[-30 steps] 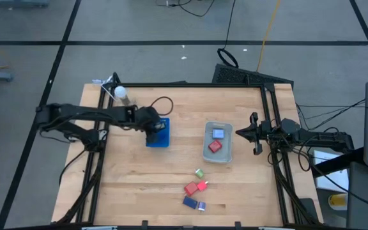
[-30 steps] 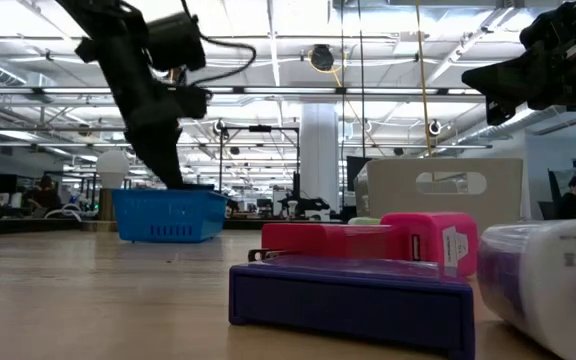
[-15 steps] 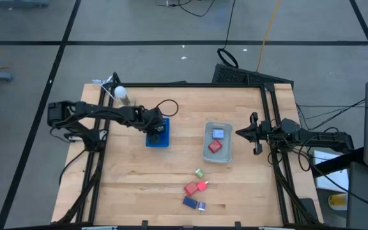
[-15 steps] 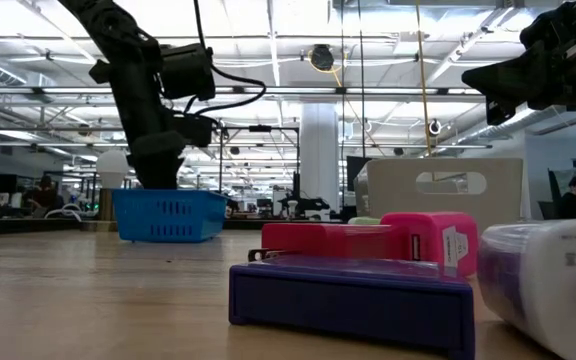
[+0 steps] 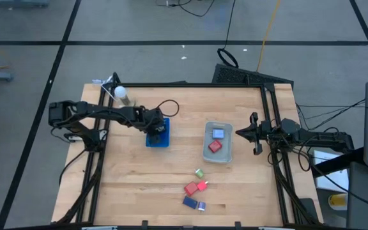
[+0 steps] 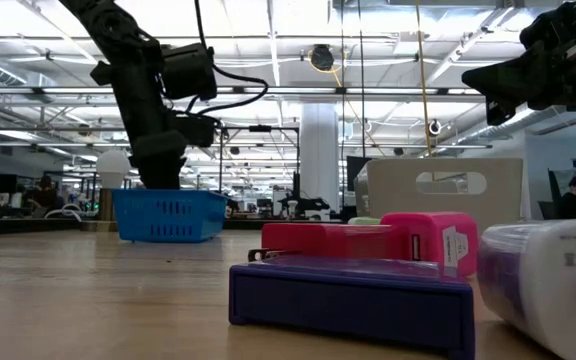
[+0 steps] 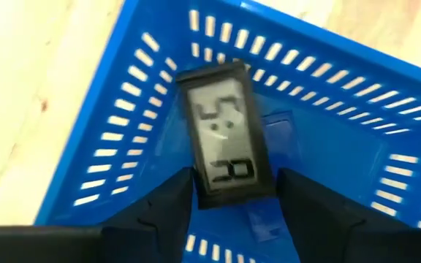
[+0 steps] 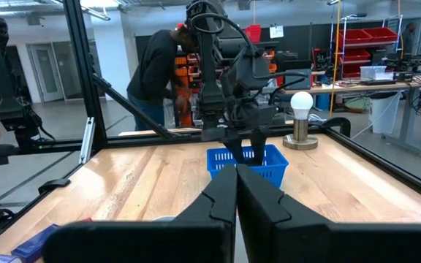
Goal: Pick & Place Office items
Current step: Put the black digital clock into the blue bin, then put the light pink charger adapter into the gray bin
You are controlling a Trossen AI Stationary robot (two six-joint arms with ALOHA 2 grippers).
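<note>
My left gripper [image 7: 236,181] points down into the blue slotted basket [image 5: 161,134], open. A small black device with a grey display [image 7: 224,139] lies in the basket, its near end between the fingers. Loose office items lie near the front edge: a green one [image 5: 199,173], red ones [image 5: 191,188] and blue ones [image 5: 189,202]. A pale blue item [image 5: 218,133] and a red item [image 5: 215,146] lie in the clear grey bin [image 5: 227,153]. My right gripper [image 8: 236,196] waits shut, raised at the table's right edge. My left gripper has its fingers [image 7: 172,204] close on either side of the near end [image 7: 229,191] of the black device, coming from above. The device lies on the basket's bottom and against its slotted wall. I cannot tell whether the fingers touch it.
A light bulb on a stand [image 5: 120,92] is at the far left corner. Dark frame rails [image 5: 270,121] run along the table's left and right sides. Bare wood lies between basket and bin. A person [image 8: 152,73] stands beyond the table in the room.
My left gripper has gone down into the blue basket and tipped a little steeper, and its fingers have opened wider.
</note>
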